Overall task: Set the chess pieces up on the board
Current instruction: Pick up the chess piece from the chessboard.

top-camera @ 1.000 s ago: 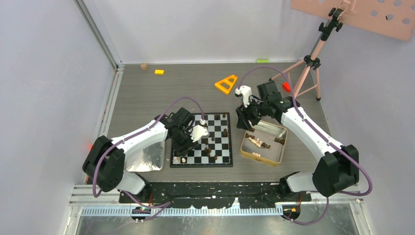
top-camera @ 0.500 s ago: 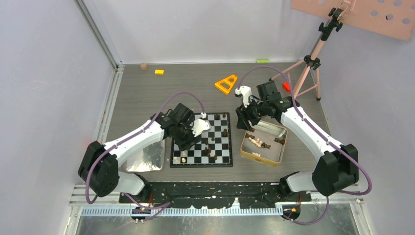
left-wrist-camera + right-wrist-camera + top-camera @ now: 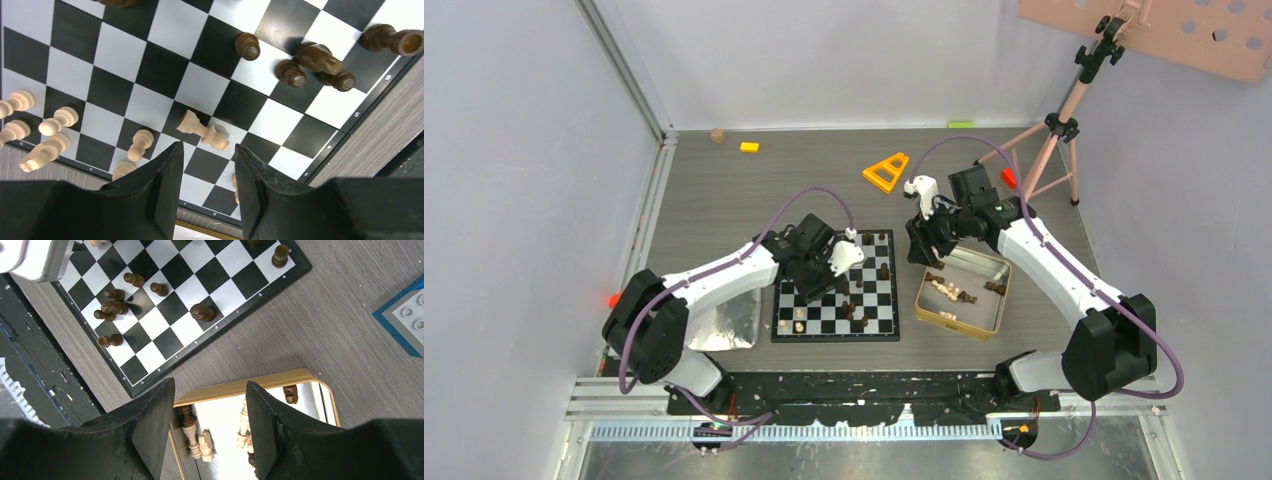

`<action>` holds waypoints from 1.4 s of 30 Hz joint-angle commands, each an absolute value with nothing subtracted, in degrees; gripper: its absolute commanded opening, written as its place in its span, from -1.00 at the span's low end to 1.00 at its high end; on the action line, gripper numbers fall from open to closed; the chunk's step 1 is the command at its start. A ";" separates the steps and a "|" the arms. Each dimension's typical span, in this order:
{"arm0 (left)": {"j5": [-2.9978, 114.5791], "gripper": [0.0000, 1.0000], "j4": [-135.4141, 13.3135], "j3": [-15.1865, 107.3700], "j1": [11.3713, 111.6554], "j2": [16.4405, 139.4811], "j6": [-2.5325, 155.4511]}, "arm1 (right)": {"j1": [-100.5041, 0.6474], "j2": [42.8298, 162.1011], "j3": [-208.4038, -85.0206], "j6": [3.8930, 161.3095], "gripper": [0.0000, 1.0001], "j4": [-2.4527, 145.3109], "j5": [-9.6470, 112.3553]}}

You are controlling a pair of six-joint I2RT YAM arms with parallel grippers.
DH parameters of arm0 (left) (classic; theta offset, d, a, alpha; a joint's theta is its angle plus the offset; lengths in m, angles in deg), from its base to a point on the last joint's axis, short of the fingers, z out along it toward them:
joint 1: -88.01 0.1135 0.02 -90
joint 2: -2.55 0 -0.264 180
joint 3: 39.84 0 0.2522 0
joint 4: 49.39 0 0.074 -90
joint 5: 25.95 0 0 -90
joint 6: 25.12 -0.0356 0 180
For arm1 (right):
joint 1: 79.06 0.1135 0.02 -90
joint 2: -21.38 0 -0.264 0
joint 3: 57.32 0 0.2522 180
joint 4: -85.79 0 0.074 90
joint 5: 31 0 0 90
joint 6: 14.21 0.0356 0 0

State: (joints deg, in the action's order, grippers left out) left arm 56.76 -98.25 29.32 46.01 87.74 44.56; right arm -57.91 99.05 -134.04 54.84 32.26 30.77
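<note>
The black and white board point(image 3: 879, 328) lies at table centre, also in the left wrist view point(image 3: 165, 35) and the right wrist view point(image 3: 167, 342). Light tan chess pieces point(image 3: 55, 120) stand along its left side and one point(image 3: 202, 131) lies tipped over. Dark brown pieces point(image 3: 310, 57) cluster near the board's front right. My left gripper point(image 3: 207, 150) is open and empty, just above the board near the tipped piece. My right gripper point(image 3: 210, 385) is open and empty, hovering over the gold-rimmed tin point(image 3: 997, 300), which holds more tan and brown pieces point(image 3: 200, 440).
A shiny silver tray point(image 3: 719, 325) lies left of the board. An orange triangle point(image 3: 886, 172), a yellow block point(image 3: 749, 147) and a pink tripod point(image 3: 1054, 140) are at the back. A blue brick point(image 3: 407, 315) shows in the right wrist view.
My left gripper has moved up the board toward the back and right, away from the near-left corner. The right arm has not moved.
</note>
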 commanded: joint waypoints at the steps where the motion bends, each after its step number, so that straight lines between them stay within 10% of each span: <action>1: 59.75 -0.12 -94.97 30.45 45.77 88.36 46.24 | -58.14 98.90 -134.46 53.73 0.21 32.56 30.17; 26: 58.67 -0.14 -96.97 29.64 45.30 92.79 44.76 | -58.14 99.21 -134.51 53.68 0.21 32.26 30.08; 42: 58.54 -0.76 -97.86 29.64 45.30 91.97 43.47 | -58.14 99.46 -134.82 54.15 0.21 32.20 29.22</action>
State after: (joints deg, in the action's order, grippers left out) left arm 58.49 -97.50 29.32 45.60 93.14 44.59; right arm -57.91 99.05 -134.04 54.66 32.02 30.75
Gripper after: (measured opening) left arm 0.228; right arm 0.605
